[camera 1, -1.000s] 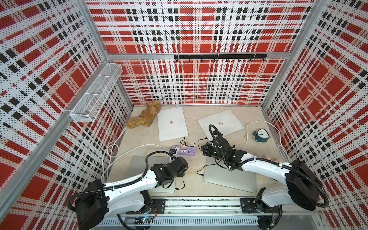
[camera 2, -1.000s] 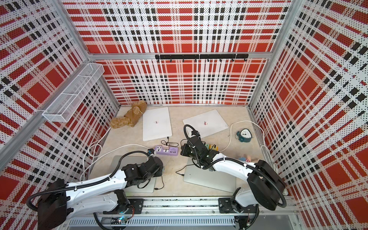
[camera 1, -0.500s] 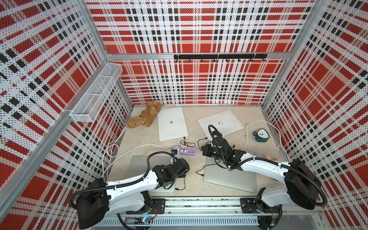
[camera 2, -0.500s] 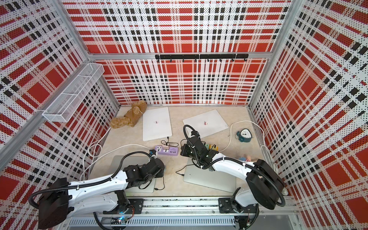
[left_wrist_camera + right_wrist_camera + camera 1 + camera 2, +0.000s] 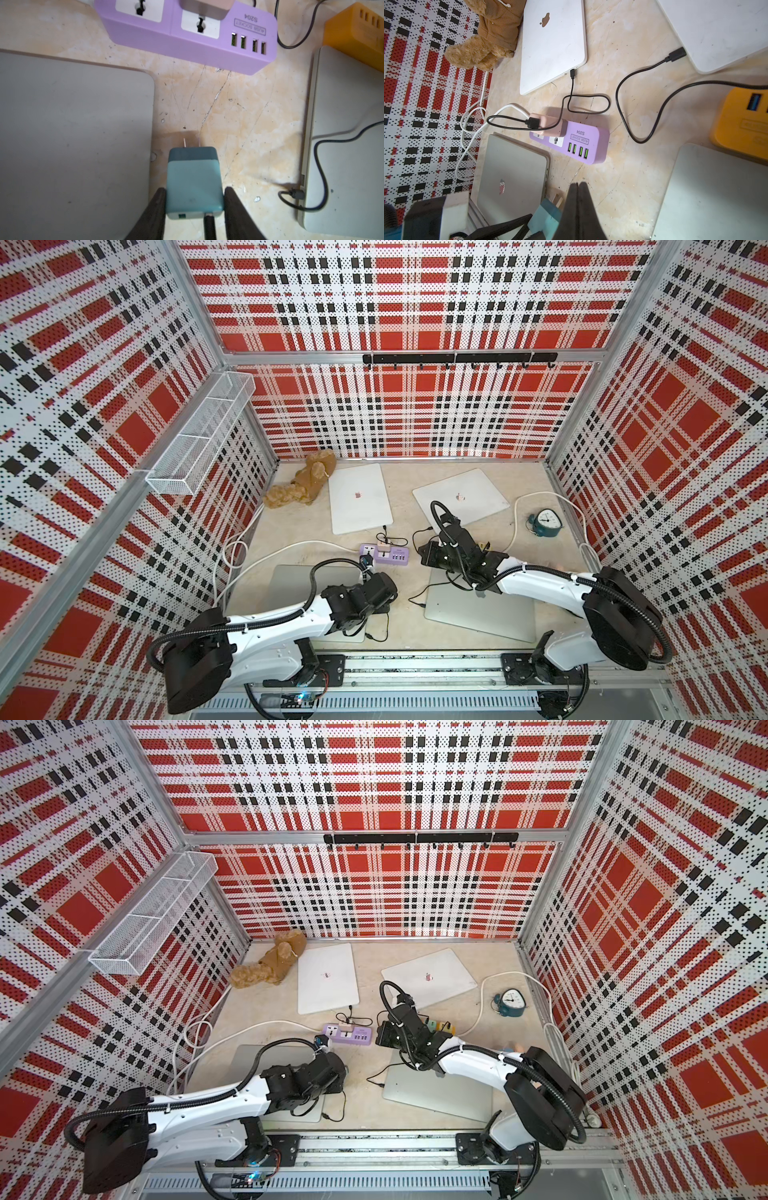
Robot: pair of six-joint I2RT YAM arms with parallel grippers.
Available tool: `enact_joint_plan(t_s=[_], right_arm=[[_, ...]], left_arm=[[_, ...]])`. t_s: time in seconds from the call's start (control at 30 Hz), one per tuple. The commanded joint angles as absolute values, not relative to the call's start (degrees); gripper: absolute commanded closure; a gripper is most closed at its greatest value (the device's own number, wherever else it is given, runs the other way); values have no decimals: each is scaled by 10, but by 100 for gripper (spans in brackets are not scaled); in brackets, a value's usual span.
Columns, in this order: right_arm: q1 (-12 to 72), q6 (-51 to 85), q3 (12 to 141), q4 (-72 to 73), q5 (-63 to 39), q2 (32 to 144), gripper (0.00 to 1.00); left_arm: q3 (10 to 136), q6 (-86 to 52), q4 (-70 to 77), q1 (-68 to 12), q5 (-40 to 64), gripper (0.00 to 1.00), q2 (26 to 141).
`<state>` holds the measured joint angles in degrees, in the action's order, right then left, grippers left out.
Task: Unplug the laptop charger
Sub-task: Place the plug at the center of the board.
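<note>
In the left wrist view, grey laptop (image 5: 72,135) at frame left, purple power strip (image 5: 187,41) along top. At lower centre, teal charger (image 5: 194,180) clamped in left gripper (image 5: 195,192), prongs bare, clear of sockets. Right gripper (image 5: 578,187) pressed together, empty. Judged unplugged; left to do: setting it down.

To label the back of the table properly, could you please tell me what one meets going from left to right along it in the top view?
brown teddy bear → first white laptop → second white laptop, turned askew → teal alarm clock
</note>
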<state>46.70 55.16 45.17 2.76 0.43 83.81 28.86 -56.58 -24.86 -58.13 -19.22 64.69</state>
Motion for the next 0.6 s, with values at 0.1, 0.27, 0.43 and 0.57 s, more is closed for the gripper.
enact_joint_plan(t_s=[0.1,0.27,0.43,0.57], right_arm=[[463,550,464,28,6,841,97],[463,549,461,28,7,837,97],[463,550,459,26,8,836,97],[463,550,459,25,9,833,96]], left_arm=[[292,-564,-255,-584,-182,55,642],[297,-563,-259,-583,-181,50,639],[308,-559,-262,-583,-184,45,629],[326,-556,-274,-581,-189,45,614]])
